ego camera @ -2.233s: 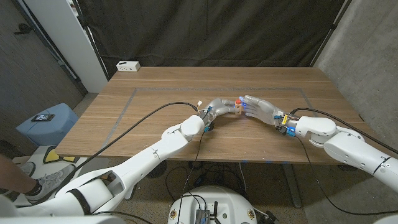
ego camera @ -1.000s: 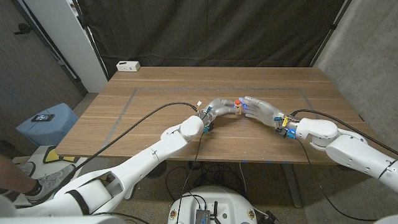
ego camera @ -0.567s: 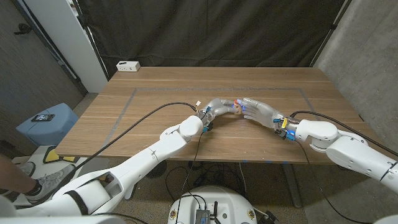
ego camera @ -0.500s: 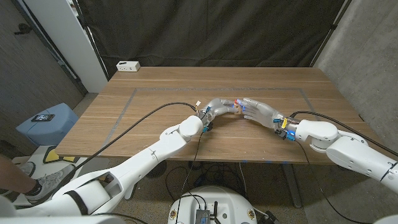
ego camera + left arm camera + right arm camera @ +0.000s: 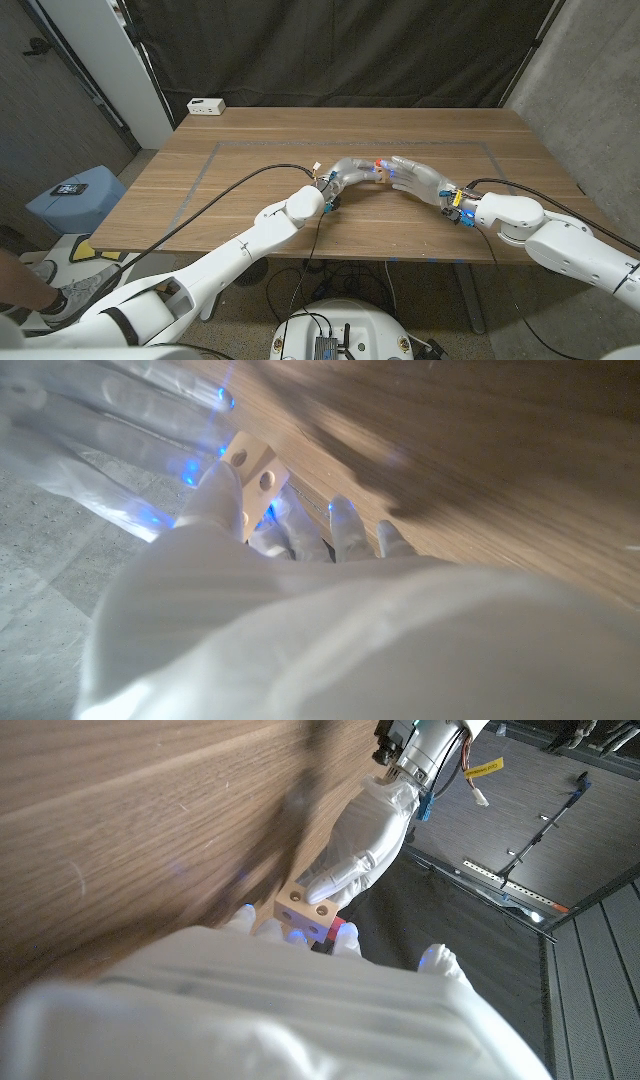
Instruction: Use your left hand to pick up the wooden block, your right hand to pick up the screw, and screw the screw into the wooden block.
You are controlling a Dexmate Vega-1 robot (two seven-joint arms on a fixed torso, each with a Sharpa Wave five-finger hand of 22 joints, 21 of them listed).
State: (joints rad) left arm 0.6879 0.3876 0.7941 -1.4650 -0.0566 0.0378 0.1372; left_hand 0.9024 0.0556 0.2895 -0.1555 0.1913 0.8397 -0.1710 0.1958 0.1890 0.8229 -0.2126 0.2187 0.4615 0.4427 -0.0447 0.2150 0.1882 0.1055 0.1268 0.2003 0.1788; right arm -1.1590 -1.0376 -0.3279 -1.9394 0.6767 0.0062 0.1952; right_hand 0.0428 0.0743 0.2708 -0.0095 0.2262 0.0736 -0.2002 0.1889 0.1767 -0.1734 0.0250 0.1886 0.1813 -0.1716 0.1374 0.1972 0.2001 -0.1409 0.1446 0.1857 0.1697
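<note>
The wooden block (image 5: 381, 175) is held up off the table (image 5: 250, 190) between the two hands, which meet at the table's middle. In the left wrist view the block (image 5: 250, 468) shows a pale face with two round holes, and the left hand (image 5: 290, 590) grips it with one finger (image 5: 222, 495) laid along its side. In the right wrist view the same block (image 5: 309, 909) sits just beyond the right hand (image 5: 300, 1010), its holed face turned toward that hand, with the left hand (image 5: 365, 835) reaching in from the far side and pinching its edge.

The screw (image 5: 379, 163) shows as a small red-orange piece at the top of the block, right at the fingertips of the right hand (image 5: 420, 177). A red bit (image 5: 336, 930) also shows beside the block's lower corner in the right wrist view. The right hand is not pinching the screw; its fingers are held open close beside the block and touching it.

The left hand (image 5: 350, 172) comes to the block from the robot's left side, the right hand from the robot's right, so the block lies between them with fingers of both touching it.

A black cable (image 5: 230, 195) runs across the table behind the left arm. Well beyond both hands, at the table's far left corner, lies a small white box (image 5: 206, 105); any marks on it are too small to read. On the floor left of the table stands a blue stool (image 5: 75, 197) with a phone (image 5: 70, 188) on it.
</note>
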